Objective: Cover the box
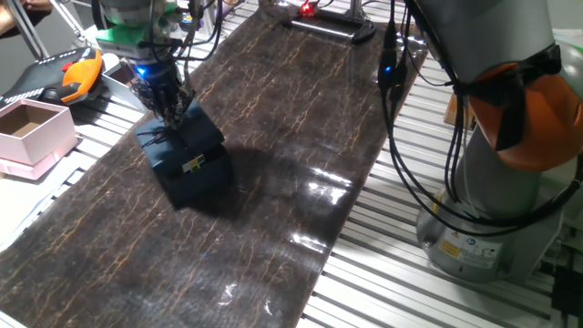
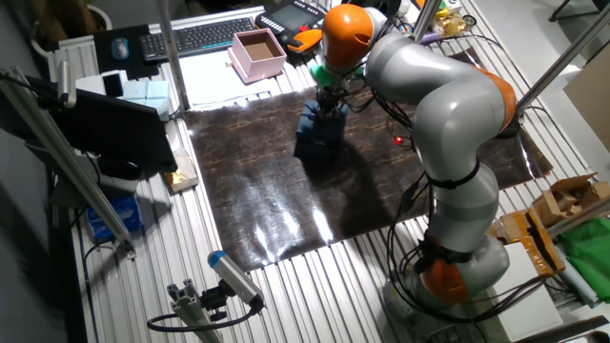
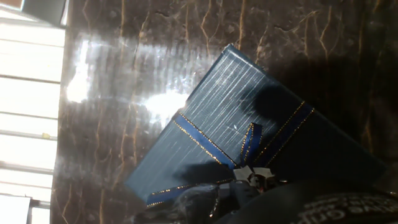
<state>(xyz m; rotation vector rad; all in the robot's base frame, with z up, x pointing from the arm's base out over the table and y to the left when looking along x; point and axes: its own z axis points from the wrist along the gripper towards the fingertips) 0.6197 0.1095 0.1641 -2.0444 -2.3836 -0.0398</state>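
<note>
The navy-blue box [image 1: 199, 178] stands on the dark mat, left of centre. Its matching lid [image 1: 182, 135] with a thin ribbon sits on top of it, a little askew and tilted. My gripper [image 1: 170, 111] comes down onto the lid's middle, and its fingers look closed at the bow. In the hand view the lid [image 3: 217, 118] sits diagonally in the lower part of the frame, with the ribbon bow [image 3: 252, 168] right at my blurred fingertips. In the other fixed view the box [image 2: 320, 135] stands under my gripper [image 2: 330, 103]. The inside of the box is hidden.
An open pale pink box [image 1: 32, 132] stands off the mat at the left; it also shows in the other fixed view [image 2: 259, 52]. An orange tool [image 1: 82, 73] lies behind it. The dark marbled mat [image 1: 273, 219] covers the slatted table. The arm's base [image 1: 492, 200] is at the right.
</note>
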